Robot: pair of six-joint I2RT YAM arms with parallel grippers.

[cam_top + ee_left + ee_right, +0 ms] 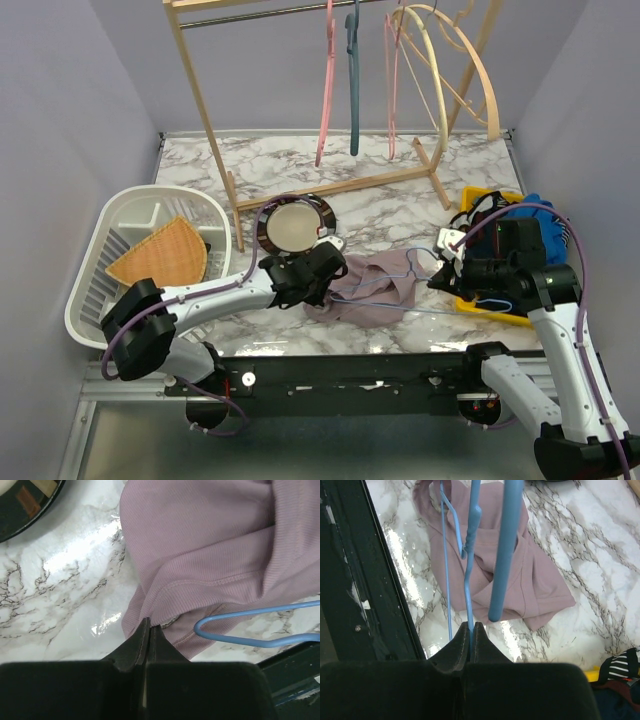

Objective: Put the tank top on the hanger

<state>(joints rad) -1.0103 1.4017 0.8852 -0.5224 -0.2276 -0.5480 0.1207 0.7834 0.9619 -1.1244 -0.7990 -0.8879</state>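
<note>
Thin grips on both sides, fabric and wire

The tank top (pixel 375 290) is lying crumpled on the desk (pixel 300 165) between the arms; the left jaws are pinching just its hem edge, and the right jaws are squeezing the hanger (pixel 468 580) wire that is crossing it. Any pull looks to be risking the hem slipping out, or the slim wire swivelling in its pinch and snagging folds rather than entering an armhole.

The left arm (pixel 215 293) and the right arm (pixel 562 345) are each built from white tubular links joined by rounded black joints. A thin purple cable (pixel 106 350) is looped along each arm. Matte black, wedge-shaped fingers (pixel 131 647) are seen in both wrist views
</note>
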